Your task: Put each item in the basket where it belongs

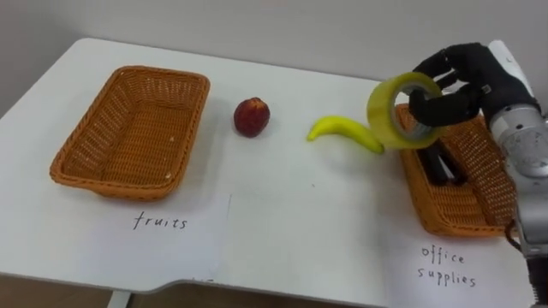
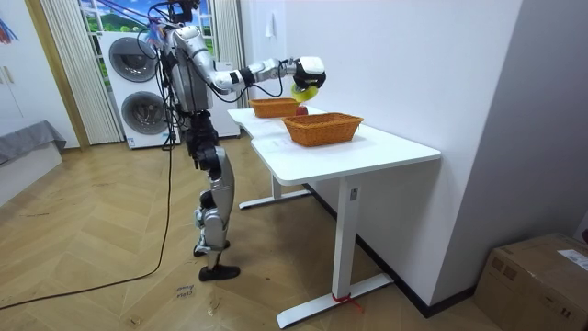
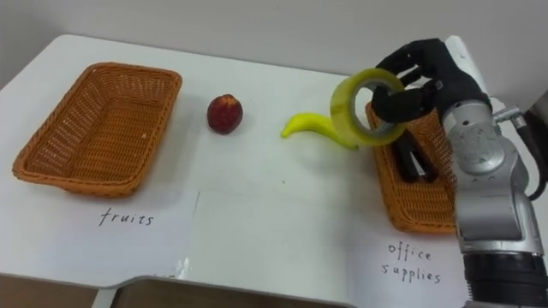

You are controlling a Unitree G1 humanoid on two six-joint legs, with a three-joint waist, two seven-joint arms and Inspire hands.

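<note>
The right robot hand [image 1: 462, 81] curls around the yellow tape roll [image 1: 383, 115], held above the office-supplies basket's [image 1: 454, 228] left rim. Released here, it could strike that rim and tumble toward the banana [image 1: 345, 130] just left of the basket. Something dark, possibly a stapler [image 1: 441, 162], lies inside.

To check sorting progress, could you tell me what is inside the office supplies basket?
A dark object lies in the basket; I cannot tell what. The right hand, holding a tape roll, covers its far end.
</note>
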